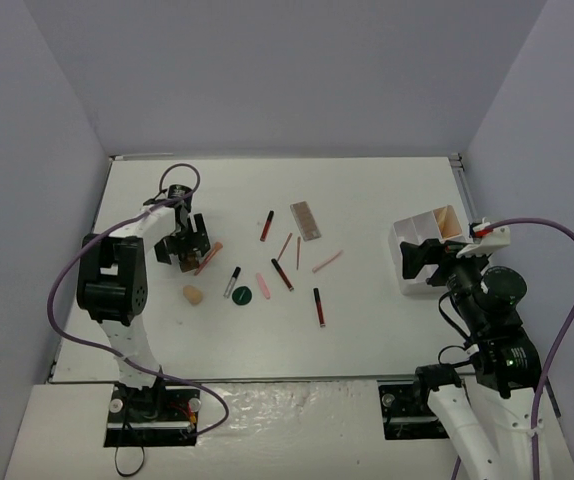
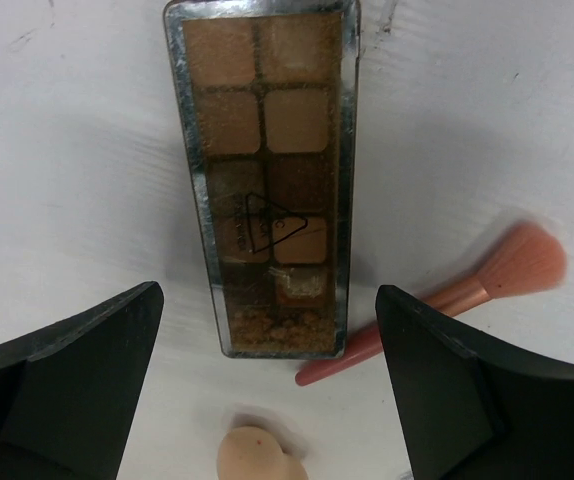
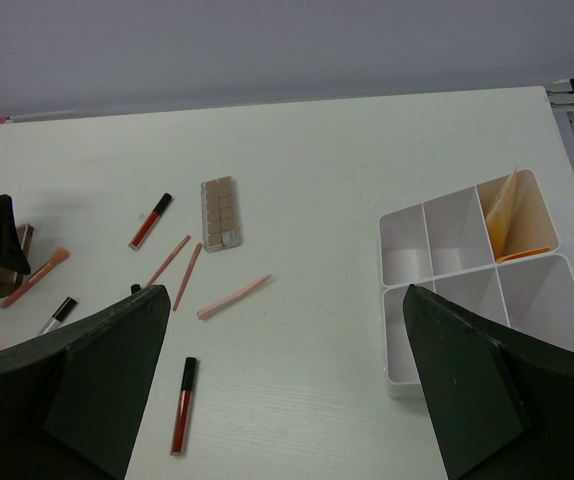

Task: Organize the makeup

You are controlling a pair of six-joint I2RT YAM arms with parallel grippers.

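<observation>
Above the brown eyeshadow palette [image 2: 267, 180], left pincer [image 2: 267, 292] wide and released; right pincer [image 3: 287, 290] likewise, near the white tray [image 3: 395, 345]

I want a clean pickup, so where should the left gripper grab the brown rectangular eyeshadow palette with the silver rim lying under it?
Come straight down and pinch the brown eyeshadow palette across its narrow width, on the two long silver edges, probably toward the near half. It lies flat on the table, and the pink brush crowds its near right corner.
</observation>
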